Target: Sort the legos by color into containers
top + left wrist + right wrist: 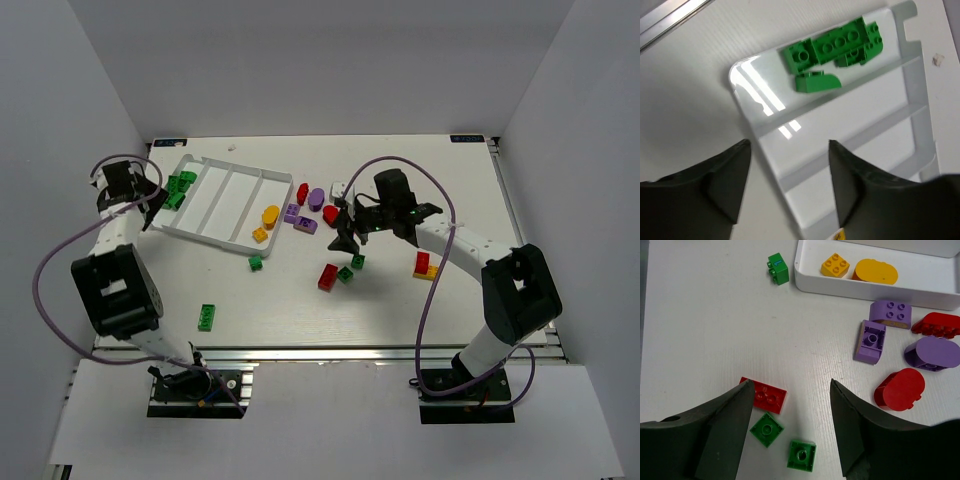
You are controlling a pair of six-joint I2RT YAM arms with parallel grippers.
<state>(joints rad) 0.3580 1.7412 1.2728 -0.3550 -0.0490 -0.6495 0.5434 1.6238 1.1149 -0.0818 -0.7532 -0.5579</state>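
**Two grippers wide open, green and yellow already in the tray**

Far left first: left gripper [788, 144] poised over the left end of the white tray [228, 198], fingers spread wide, nothing between them. Right beside it, tucked into the leftmost compartment, a tight cluster of green bricks [832, 47]. Down on the table [300, 325], nearer the arms, one loose green brick [207, 316]; a second green brick [256, 263] just off the tray's near edge. Into the rightmost compartment now: two yellow pieces [875, 271], one studded, one oval, side by side. Just past the tray, a huddle of purple bricks [870, 341] and red pieces [900, 389]. Then the right gripper [790, 385], jaws equally wide, empty, hanging over a flat red brick [769, 396] with two small green squares [767, 429] close by. Far right, a red-and-yellow pair [424, 267], touching, well apart from the rest.
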